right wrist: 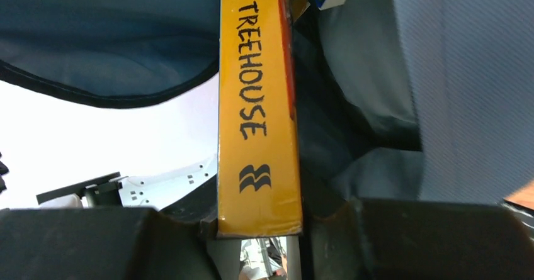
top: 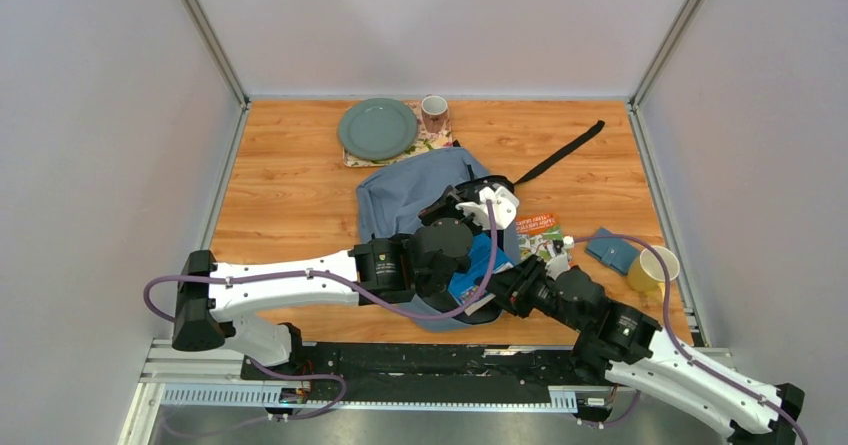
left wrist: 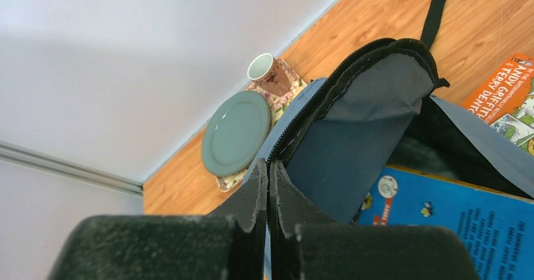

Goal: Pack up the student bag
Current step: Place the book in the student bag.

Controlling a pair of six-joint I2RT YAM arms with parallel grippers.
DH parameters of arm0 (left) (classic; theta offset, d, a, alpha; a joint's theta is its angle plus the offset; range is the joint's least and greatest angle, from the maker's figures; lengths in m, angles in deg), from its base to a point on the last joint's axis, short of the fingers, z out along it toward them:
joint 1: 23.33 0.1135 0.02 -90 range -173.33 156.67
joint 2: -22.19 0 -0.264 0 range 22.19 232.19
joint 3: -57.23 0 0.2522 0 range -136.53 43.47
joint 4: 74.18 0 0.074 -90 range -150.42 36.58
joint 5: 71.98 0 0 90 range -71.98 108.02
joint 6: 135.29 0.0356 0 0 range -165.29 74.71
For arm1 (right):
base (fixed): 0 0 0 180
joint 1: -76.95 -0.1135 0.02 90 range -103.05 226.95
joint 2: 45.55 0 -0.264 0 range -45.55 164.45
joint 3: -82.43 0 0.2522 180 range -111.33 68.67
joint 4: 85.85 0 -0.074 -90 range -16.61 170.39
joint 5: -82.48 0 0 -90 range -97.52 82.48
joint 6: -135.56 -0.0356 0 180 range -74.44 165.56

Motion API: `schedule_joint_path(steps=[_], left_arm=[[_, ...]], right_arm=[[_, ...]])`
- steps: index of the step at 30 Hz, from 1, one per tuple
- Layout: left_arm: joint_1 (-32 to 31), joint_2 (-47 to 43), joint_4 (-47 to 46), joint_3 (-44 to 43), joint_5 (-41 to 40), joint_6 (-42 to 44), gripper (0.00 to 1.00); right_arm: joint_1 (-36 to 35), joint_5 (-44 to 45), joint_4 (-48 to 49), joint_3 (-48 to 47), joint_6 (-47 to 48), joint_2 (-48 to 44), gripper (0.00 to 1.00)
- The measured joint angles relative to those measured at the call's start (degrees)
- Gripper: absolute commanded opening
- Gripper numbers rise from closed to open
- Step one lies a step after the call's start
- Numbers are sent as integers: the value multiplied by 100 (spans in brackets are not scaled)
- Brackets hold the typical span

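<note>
The student bag (top: 400, 200) lies mid-bench (top: 290, 180), with its mouth turned toward my arms' side. My left tool (left wrist: 269, 189) is pressed together on the zip edge of the flap (left wrist: 371, 104) and holds it lifted, so the mouth gapes. My right tool (right wrist: 258, 223) is clamped on the yellow-spined Treehouse book (right wrist: 258, 104), gripping it near one end. The spine runs straight away from the jaws, and its far end is already between the raised flap and the bag's lining. What matters, I judge, is that the book's long axis lines up with the opening directly ahead. The right arm is the one placed to push it in, along that axis.
</note>
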Motion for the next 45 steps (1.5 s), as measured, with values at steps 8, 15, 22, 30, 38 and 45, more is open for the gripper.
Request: schedule_joint_path(steps=[8, 15, 22, 30, 38, 45], left_arm=[[-15, -254, 190, 142, 24, -376, 0], [-28, -675, 343, 424, 249, -931, 0], [-33, -946, 715, 516, 664, -1569, 0], [-33, -1547, 1027, 734, 990, -2100, 0], [-33, -1587, 1255, 739, 1137, -2356, 0], [-33, -1587, 1351, 739, 1167, -2439, 0]], right_arm=[[0, 391, 1137, -11, -264, 1355, 0], [26, 728, 1991, -352, -426, 2881, 0], [151, 785, 2632, -1104, -474, 4548, 8], [162, 973, 3220, -1163, -761, 5615, 34], [177, 868, 3014, -1200, -494, 5934, 64], [278, 411, 2824, -1204, 96, 5866, 73]])
